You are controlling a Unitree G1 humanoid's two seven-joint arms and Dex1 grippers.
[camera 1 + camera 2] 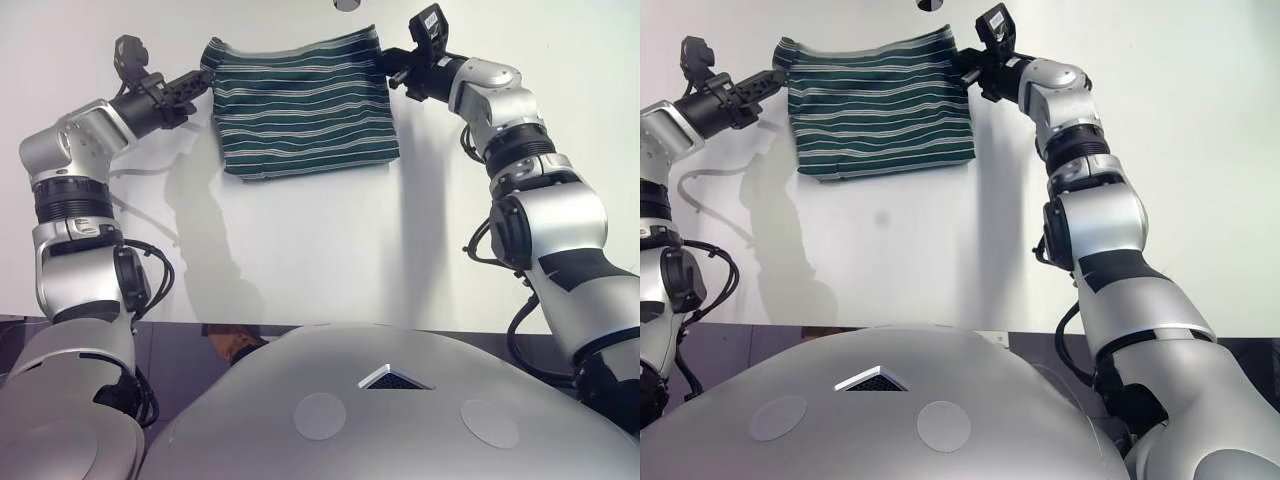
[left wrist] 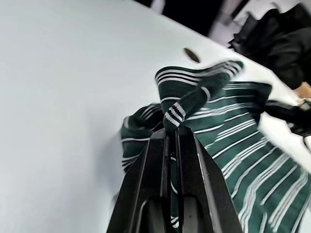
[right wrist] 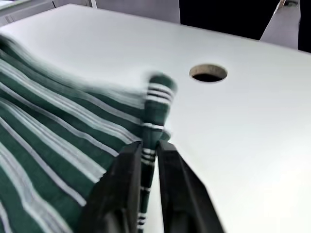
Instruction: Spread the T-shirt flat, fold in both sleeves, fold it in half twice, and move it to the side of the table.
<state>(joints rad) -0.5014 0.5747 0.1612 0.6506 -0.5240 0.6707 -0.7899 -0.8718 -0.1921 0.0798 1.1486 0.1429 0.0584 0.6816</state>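
left wrist view looks along the left gripper (image 2: 171,141), whose two dark fingers are pressed together on a bunched corner of the t-shirt (image 2: 233,150), a green cloth with thin white stripes. the pinched bit stands above the fingertips as a small striped knob, and the rest of the cloth runs out of the picture at its edge. right wrist view has the right gripper (image 3: 148,150) clamped the same way on the opposite corner, a narrow striped twist rising between its fingers; the cloth beside it is smeared, so its folds are hard to make out. neither wrist view takes in the garment's whole outline. the eye views do: the t-shirt is a roughly rectangular folded shape on the far part of the white surface (image 1: 300,260), its far edge stretched between the two grippers, the left one at the far left corner and the right one at the far right. its near edge lies on the surface with layers showing at the near left corner. sleeves and neckline cannot be picked out, and whether the far edge is lifted off the surface is not clear from above. a round hole (image 3: 208,73) in the surface sits just beyond the far edge; the eye views cut it off at the top, while both wrist views show it whole.
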